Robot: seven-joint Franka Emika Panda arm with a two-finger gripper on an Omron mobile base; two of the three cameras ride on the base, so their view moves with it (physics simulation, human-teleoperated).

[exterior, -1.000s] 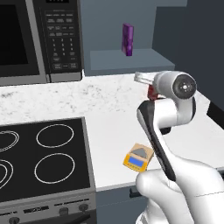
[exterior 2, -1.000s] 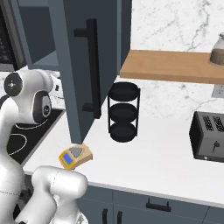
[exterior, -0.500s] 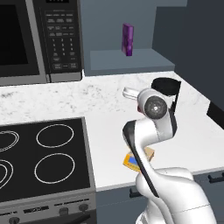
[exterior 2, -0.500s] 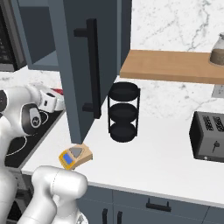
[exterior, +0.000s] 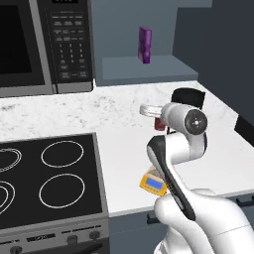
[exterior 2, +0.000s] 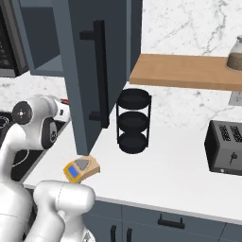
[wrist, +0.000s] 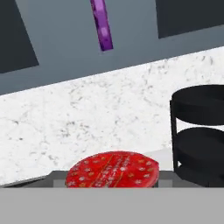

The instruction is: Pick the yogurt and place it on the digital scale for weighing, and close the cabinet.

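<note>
Digital scale (exterior: 152,183) at near edge of surface (exterior: 124,124), partly behind arm. Gripper (exterior: 158,115) above mid-surface with yogurt (exterior: 159,122) at its tips, apparently clamped; finger spread unclear. Further back, black rack (exterior 2: 133,121), cabinet (exterior 2: 90,56) door open, purple box (exterior: 145,44) inside.

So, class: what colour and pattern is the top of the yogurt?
The yogurt lid is red with small pale speckles, seen best in the hand view.

Glossy white rounded arm (exterior: 178,149); dark grey joints; black strip along forearm
</note>
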